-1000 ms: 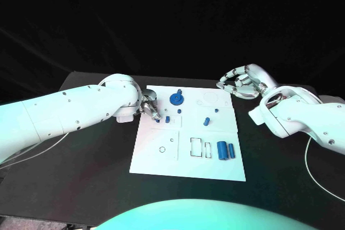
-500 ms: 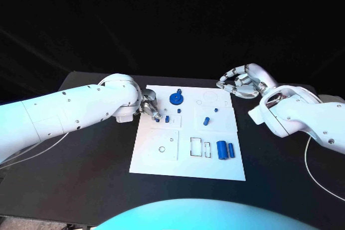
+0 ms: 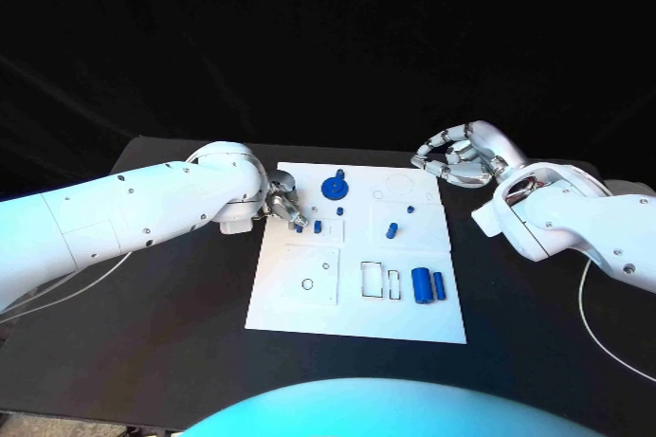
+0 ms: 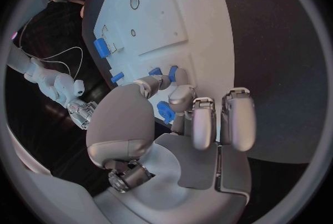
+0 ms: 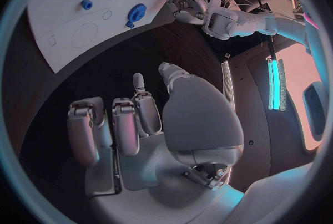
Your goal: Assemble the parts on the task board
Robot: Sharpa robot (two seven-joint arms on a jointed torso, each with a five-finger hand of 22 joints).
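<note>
— Where do we stand? The white flat task board (image 3: 358, 309) lies mid-frame on the black tabletop (image 3: 164, 314); our left hand (image 3: 283, 202) pinches a small blue plastic part (image 4: 166, 111) at its upper-left edge.

— Risk: it tilts or slips, nudging the small blue block (image 3: 335, 187) just right. Our right hand (image 3: 454, 157) hovers upper right, fingers curled, holding nothing.

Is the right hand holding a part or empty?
Empty. The right hand hovers by the task board's far right corner, its fingers curled with nothing between them in its wrist view.
</note>
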